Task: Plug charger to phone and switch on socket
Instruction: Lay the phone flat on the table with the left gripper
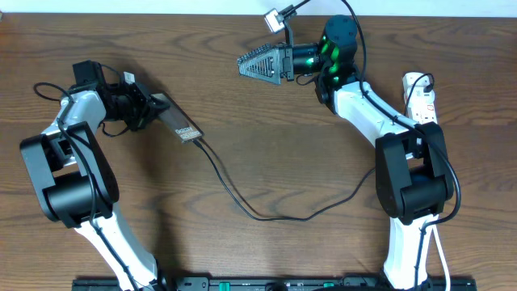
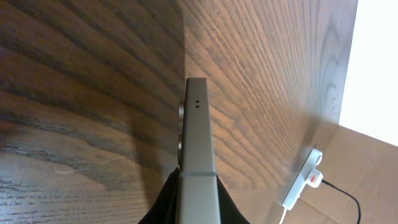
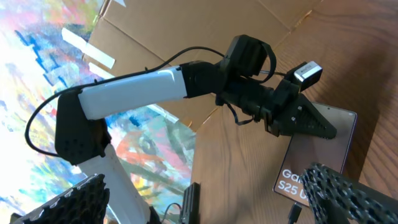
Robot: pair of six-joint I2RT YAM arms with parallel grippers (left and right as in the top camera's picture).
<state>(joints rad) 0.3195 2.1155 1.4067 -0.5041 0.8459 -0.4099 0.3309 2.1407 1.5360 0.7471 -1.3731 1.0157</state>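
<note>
The phone (image 1: 179, 123) is a dark-brown slab held tilted at the left of the table by my left gripper (image 1: 149, 109), which is shut on its upper end. In the left wrist view the phone (image 2: 198, 137) shows edge-on between the black fingers (image 2: 198, 214). The right wrist view shows its "Galaxy S25" text (image 3: 317, 155). The charger cable (image 1: 258, 214) meets the phone's lower end (image 1: 199, 139), and its plug tip (image 3: 295, 215) sits at that edge. My right gripper (image 1: 260, 63) is open and empty, held high at the back centre. The white socket (image 1: 420, 97) lies at the right.
The socket also shows far off in the left wrist view (image 2: 303, 180) with a black cord at it. The charger cable curves across the table's middle toward the right arm base (image 1: 412, 178). A black rail (image 1: 266, 284) runs along the front edge. Cardboard (image 3: 205, 25) stands beyond the table.
</note>
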